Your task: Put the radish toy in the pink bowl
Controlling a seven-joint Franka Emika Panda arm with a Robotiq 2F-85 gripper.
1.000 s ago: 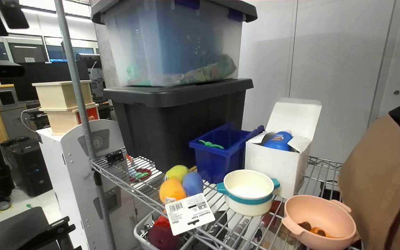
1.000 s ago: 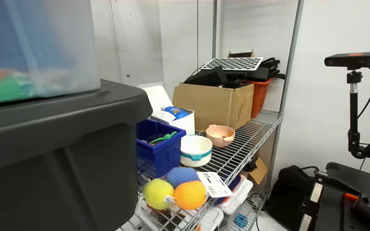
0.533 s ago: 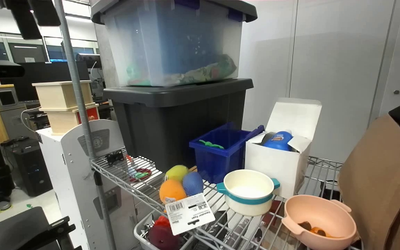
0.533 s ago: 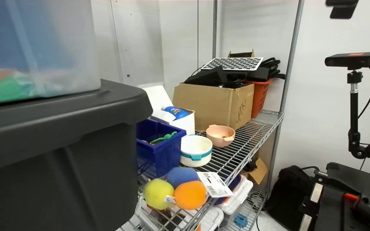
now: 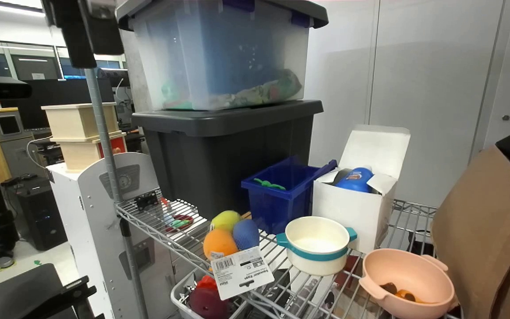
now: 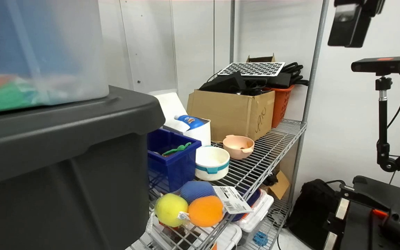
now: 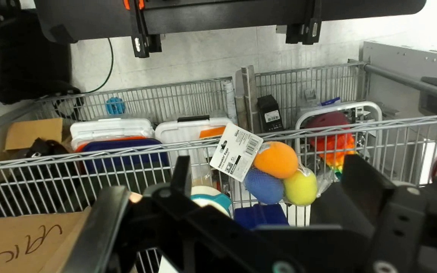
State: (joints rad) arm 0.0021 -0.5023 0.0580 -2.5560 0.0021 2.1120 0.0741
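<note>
The pink bowl stands on the wire shelf at the lower right; it also shows in an exterior view in front of the cardboard box. Small orange and brown pieces lie inside it. In the wrist view only a sliver of it shows behind a finger. The radish toy is hidden or out of view. My gripper is open with nothing between its fingers, high above the shelf. It hangs at the upper left in an exterior view and at the upper right in an exterior view.
A netted pack of orange, blue and yellow eggs lies at the shelf's front. The white bowl with teal rim, blue bin, white box, cardboard box and stacked storage bins surround it. A metal post stands at the corner.
My gripper has moved from the upper left corner rightward and slightly down in an exterior view, and has come into sight at the upper right of an exterior view. The objects have not moved.
</note>
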